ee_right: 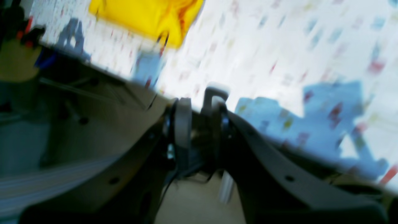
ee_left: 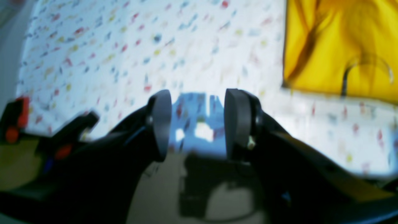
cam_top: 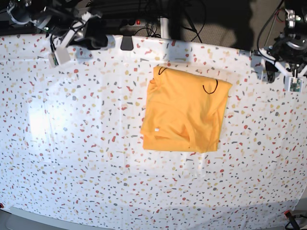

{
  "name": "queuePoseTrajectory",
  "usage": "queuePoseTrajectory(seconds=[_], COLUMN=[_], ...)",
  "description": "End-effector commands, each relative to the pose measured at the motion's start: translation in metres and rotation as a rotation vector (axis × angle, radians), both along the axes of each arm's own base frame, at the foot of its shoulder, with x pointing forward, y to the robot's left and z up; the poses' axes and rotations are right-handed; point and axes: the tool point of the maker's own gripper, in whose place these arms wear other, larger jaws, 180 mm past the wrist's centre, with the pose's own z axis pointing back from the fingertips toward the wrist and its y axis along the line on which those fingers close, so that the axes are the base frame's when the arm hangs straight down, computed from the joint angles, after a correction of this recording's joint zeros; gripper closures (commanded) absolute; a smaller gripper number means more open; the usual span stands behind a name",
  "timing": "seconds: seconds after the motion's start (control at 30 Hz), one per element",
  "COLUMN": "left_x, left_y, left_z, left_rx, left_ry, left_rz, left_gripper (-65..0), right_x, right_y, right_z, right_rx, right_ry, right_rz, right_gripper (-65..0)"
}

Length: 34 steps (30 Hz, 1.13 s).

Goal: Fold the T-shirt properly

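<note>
The mustard-yellow T-shirt [cam_top: 184, 111] lies folded into a rough rectangle at the middle of the table, with a small white label [cam_top: 156, 129] near its front left corner. It also shows in the left wrist view [ee_left: 339, 46] at the upper right and in the right wrist view [ee_right: 146, 15] at the top. My left gripper [ee_left: 199, 123] is open and empty, hovering over the tablecloth near the back right corner [cam_top: 293, 82]. My right gripper [ee_right: 200, 123] is empty, its jaws a narrow gap apart, at the back left [cam_top: 55, 56]. Both are well clear of the shirt.
The white speckled tablecloth [cam_top: 86, 143] covers the whole table. Cables, a power strip and arm bases [cam_top: 139, 21] line the back edge. Two thin dark loops [cam_top: 209, 88] lie on the shirt's far edge.
</note>
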Motion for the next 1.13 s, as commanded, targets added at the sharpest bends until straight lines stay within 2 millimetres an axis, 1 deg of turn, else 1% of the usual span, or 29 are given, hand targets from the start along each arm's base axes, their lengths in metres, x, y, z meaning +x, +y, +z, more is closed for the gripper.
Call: queuePoseTrajectory(seconds=[0.0,0.07,0.13,0.17,0.23,0.3,0.43,0.47,0.53,0.6,0.63,0.67,0.73,0.77,0.83,0.87,0.93,1.1], left_x=[-0.010,-0.043,-0.081,-0.098,-0.132,-0.161,-0.209,-0.216,-0.226,-0.242,-0.250,-0.257,-0.270,-0.274,-0.277,-0.274,-0.272,-0.269], left_y=[0.004,0.010,0.006,0.000,-0.006,0.000,0.025,0.032,0.045,0.048,0.047,0.045,0.040,0.038,0.035,0.035,0.031,0.018], left_z=[0.003,-0.014,-0.034,-0.044,-0.068,-0.101,-0.188,-0.210,-0.250,-0.282,-0.294,-0.303,-0.312,-0.315,-0.316,-0.316,-0.315,-0.313], left_rx=[0.026,0.040,0.037,0.018,-0.027,-0.065,-0.100,-0.098,-0.112,-0.149,-0.168,-0.187,-0.216,-0.224,-0.230,-0.231,-0.235,-0.245], left_ry=[0.011,0.120,0.241,0.292,0.380,0.457,0.666,0.697,0.758,0.857,0.902,0.947,1.013,1.033,1.048,1.043,1.033,1.009], left_rz=[-0.009,-0.006,-0.055,-0.100,-0.163,-0.135,-0.041,-0.015,0.079,0.178,0.220,0.257,0.307,0.321,0.327,0.325,0.314,0.283], left_gripper=[-27.0,-27.0,-27.0,-27.0,-27.0,-27.0,-27.0,-27.0,-27.0,-27.0,-27.0,-27.0,-27.0,-27.0,-27.0,-27.0,-27.0,-27.0], right_x=[-0.012,-0.044,-0.071,-0.082,-0.096,-0.107,-0.127,-0.133,-0.136,-0.135,-0.135,-0.136,-0.143,-0.147,-0.155,-0.158,-0.157,-0.146], right_y=[0.006,0.015,0.023,0.024,0.019,0.011,0.001,-0.002,-0.006,-0.006,-0.007,-0.009,-0.016,-0.019,-0.024,-0.026,-0.029,-0.038], right_z=[0.004,-0.004,-0.013,-0.020,-0.040,-0.066,-0.130,-0.148,-0.183,-0.214,-0.228,-0.242,-0.268,-0.278,-0.292,-0.296,-0.300,-0.299], right_rx=[0.027,0.068,0.088,0.081,0.032,-0.002,-0.001,-0.004,-0.002,0.032,0.045,0.047,0.017,0.001,-0.020,-0.028,-0.032,-0.046], right_ry=[0.018,0.126,0.220,0.257,0.309,0.349,0.468,0.506,0.561,0.604,0.626,0.646,0.684,0.707,0.753,0.775,0.797,0.776], right_rz=[0.021,0.041,0.030,0.016,-0.013,-0.030,-0.014,-0.008,-0.021,-0.078,-0.112,-0.140,-0.169,-0.177,-0.187,-0.189,-0.199,-0.196], right_gripper=[-11.4,-11.4,-11.4,-11.4,-11.4,-11.4,-11.4,-11.4,-11.4,-11.4,-11.4,-11.4,-11.4,-11.4,-11.4,-11.4,-11.4,-11.4])
